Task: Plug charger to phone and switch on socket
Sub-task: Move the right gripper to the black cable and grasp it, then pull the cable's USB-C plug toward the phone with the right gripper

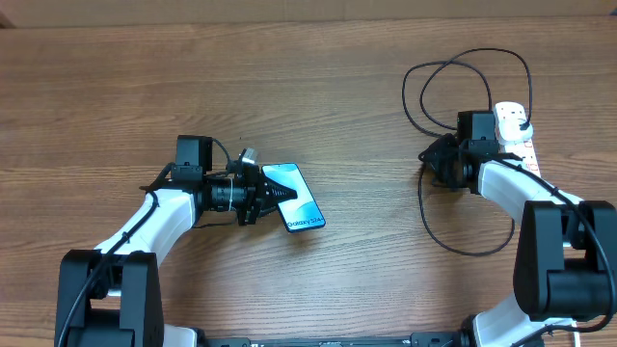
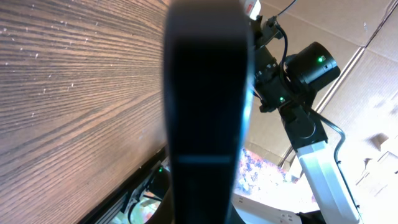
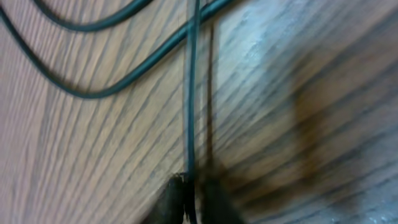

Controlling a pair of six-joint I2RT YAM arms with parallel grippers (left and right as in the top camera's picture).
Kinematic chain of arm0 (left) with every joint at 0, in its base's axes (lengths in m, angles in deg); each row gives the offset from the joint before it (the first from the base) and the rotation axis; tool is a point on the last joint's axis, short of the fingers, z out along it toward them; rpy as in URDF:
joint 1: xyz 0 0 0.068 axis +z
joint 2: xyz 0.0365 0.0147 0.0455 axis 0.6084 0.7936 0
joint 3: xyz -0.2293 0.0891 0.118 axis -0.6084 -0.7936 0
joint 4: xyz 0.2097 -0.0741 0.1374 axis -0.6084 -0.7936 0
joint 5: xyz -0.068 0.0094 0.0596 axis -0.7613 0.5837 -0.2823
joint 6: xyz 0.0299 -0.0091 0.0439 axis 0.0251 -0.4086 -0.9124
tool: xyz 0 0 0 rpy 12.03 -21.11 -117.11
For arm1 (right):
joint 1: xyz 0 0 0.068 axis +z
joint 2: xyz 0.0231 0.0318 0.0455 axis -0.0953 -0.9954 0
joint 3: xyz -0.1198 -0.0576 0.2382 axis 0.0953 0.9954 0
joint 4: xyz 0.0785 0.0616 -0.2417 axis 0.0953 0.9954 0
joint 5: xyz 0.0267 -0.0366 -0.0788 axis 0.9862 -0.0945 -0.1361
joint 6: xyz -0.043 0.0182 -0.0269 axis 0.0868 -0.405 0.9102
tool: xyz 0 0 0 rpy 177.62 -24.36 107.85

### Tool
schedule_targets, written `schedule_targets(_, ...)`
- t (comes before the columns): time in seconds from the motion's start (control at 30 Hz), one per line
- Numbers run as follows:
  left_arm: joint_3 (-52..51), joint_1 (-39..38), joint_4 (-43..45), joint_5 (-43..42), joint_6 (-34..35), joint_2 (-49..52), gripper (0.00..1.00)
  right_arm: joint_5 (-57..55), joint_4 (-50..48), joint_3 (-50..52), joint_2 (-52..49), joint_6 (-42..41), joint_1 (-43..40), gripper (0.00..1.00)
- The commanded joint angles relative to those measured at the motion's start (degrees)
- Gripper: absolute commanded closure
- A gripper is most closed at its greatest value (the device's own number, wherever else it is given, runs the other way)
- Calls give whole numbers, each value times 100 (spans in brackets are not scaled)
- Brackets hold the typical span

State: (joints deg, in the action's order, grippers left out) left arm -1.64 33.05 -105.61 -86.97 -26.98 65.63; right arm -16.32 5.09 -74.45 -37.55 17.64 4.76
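Observation:
The phone [image 1: 296,197] with its light-blue screen is held above the table, and my left gripper [image 1: 273,195] is shut on its near end. In the left wrist view the phone [image 2: 208,93] shows as a dark slab running up the middle. The charger's thin black cable [image 1: 421,202] loops across the right side of the table. My right gripper [image 1: 428,157] is closing on it, and the right wrist view shows the cable [image 3: 191,93] between the fingertips [image 3: 177,198]. The white socket strip [image 1: 516,130] lies just right of that gripper. The connector end is hidden.
The wooden table [image 1: 116,87] fills the view. Cable loops [image 1: 472,53] lie behind the right gripper and curve toward the front edge. In the left wrist view the right arm [image 2: 301,74] stands beyond the phone. Cardboard boxes [image 2: 373,74] sit off the table.

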Motion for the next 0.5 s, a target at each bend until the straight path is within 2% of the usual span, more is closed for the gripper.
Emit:
schedule_targets(0.0, 79, 33, 33, -264, -85, -31, 96, 426, 81, -114, -11, 7, 0, 96)
schedule_targets(0.27, 76, 33, 33, -256, -85, -31, 96, 837, 769, -122, 796, 640, 179, 96)
schedule_targets(0.47, 76, 33, 48, -245, -85, -31, 96, 588, 1976, -120, 1405, 944, 892, 96)
